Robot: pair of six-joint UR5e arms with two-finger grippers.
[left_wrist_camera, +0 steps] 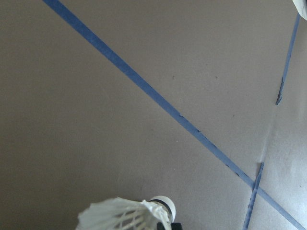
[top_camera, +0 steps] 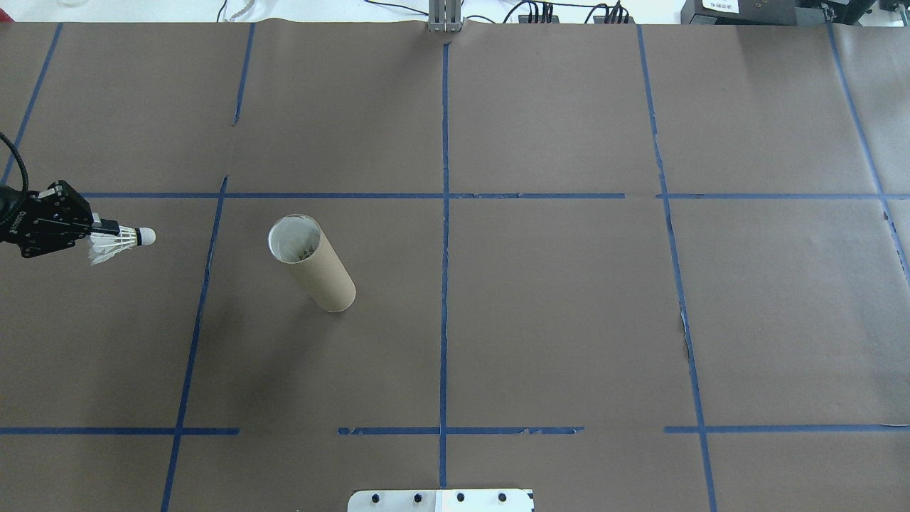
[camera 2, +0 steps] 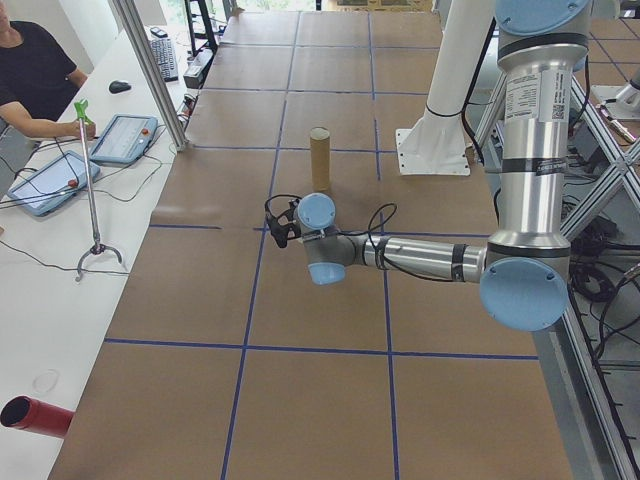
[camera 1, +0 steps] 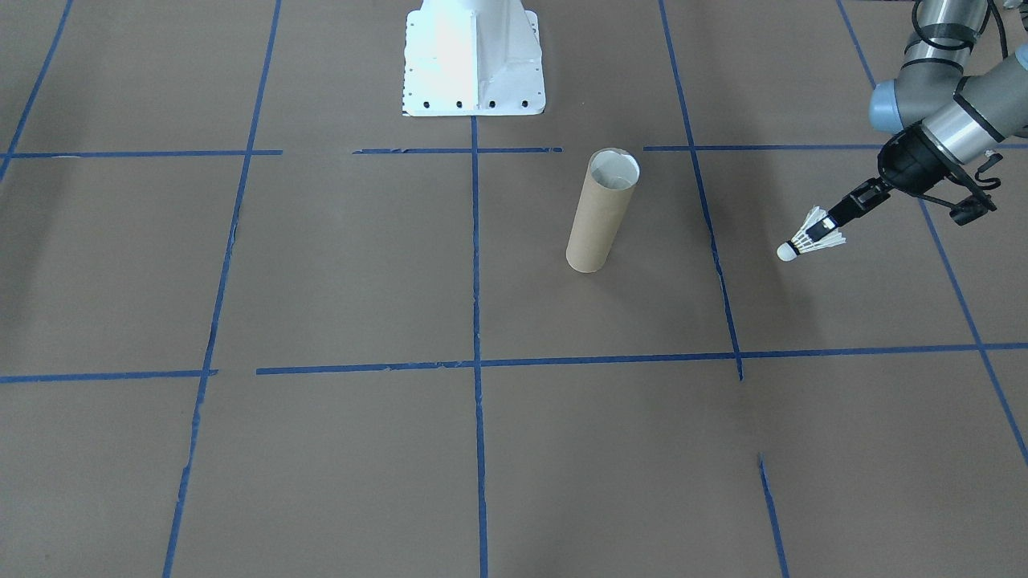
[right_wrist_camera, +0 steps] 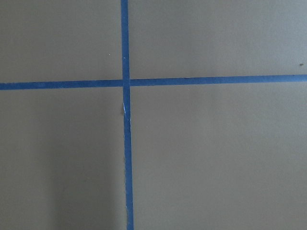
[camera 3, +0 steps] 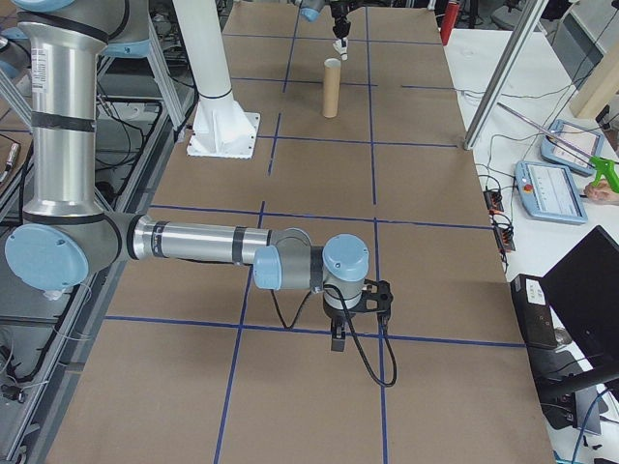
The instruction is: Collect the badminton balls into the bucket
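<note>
A white feather shuttlecock (camera 1: 813,238) hangs above the brown table, cork tip pointing toward the bucket, and my left gripper (camera 1: 827,227) is shut on its feather skirt. From overhead the shuttlecock (top_camera: 121,242) and left gripper (top_camera: 105,231) are at the far left. The bucket (camera 1: 601,213), a brown cardboard tube with a white inside, stands upright a grid square away (top_camera: 313,264). The shuttlecock's skirt (left_wrist_camera: 124,216) fills the bottom of the left wrist view. My right gripper (camera 3: 338,333) hovers high over the table far from the bucket; whether it is open or shut I cannot tell.
The white pedestal base (camera 1: 474,64) stands behind the bucket. Blue tape lines (top_camera: 444,284) grid the brown paper. Beside the table, a person (camera 2: 35,75) sits at a white bench with tablets (camera 2: 125,138), and a red cylinder (camera 2: 35,415) lies near its end.
</note>
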